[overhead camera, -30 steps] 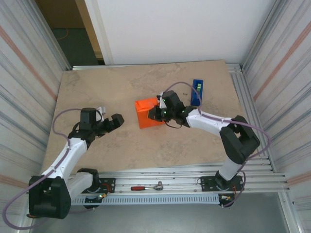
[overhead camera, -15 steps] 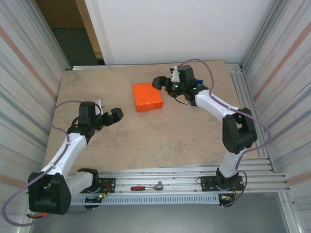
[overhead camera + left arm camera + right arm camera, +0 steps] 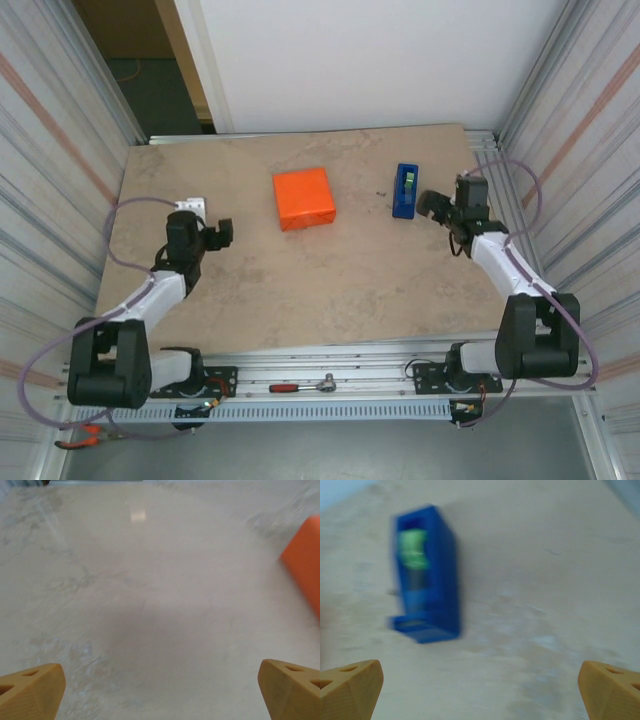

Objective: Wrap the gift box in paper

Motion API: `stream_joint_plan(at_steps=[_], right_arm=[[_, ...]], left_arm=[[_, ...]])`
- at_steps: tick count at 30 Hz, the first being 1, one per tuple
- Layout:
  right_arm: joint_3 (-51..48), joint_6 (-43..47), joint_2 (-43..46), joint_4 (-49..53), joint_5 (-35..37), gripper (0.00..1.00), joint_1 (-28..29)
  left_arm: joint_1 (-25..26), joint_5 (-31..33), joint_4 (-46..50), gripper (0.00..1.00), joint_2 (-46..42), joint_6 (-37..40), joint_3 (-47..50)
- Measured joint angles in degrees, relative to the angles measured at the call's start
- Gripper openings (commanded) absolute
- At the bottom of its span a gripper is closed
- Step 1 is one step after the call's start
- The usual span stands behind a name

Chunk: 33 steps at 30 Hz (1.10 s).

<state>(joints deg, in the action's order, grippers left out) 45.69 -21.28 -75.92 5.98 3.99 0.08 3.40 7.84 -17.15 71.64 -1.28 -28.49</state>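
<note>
The orange paper (image 3: 304, 197) lies as a flat, squarish parcel at the middle back of the table. The gift box is hidden. In the left wrist view the paper's edge (image 3: 306, 565) shows at the far right. My left gripper (image 3: 222, 232) hovers well left of the parcel, open, with nothing between its tan fingertips (image 3: 35, 687); in its own view the left gripper (image 3: 168, 690) is over bare table. My right gripper (image 3: 432, 205) is at the right side, open and empty, just right of the blue tape dispenser. The right gripper (image 3: 485, 690) faces that dispenser.
A blue tape dispenser (image 3: 405, 190) with a green roll (image 3: 414, 550) stands right of the parcel. Corrugated metal walls close both sides of the table (image 3: 330, 290). A red-handled ratchet (image 3: 300, 385) lies on the front rail.
My right gripper opened, let go of the orange parcel and swung right to the tape dispenser. The parcel now lies flat, farther back. The left gripper drew back to the left.
</note>
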Motion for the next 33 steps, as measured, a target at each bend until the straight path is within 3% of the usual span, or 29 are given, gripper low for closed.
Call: stream_joint_plan(at_steps=[4,8,11,15,17,33], right_arm=[[-9.14,3.48,-1.05,-9.18,5.35,0.98,-4.02],[-16.48,6.75,-5.66,-23.96,6.82,0.98,-3.63],[-22.32,9.05,-7.39,-35.52,6.97,0.98,-1.99],[-23.89,11.32,-9.46,-43.04,6.38,0.98,-0.83],[-23.74,12.22,-11.52,-47.80,6.25,0.98,-0.83],[-23.69,13.44,-12.39,-51.54,3.06,0.98,-1.25]], left_arm=[[-2.36,-0.15,-4.68,0.99,7.34,1.97,1.57],[-4.66,-3.80,-6.19,0.99,10.56,1.97,-0.37],[-5.16,-7.85,-12.61,0.99,10.45,2.25,0.85],[-4.92,-11.32,-23.98,0.99,12.66,2.84,5.97],[-4.72,-12.63,-24.63,0.99,14.99,3.13,6.40],[-4.04,-14.27,-26.38,0.99,15.80,4.13,5.46]])
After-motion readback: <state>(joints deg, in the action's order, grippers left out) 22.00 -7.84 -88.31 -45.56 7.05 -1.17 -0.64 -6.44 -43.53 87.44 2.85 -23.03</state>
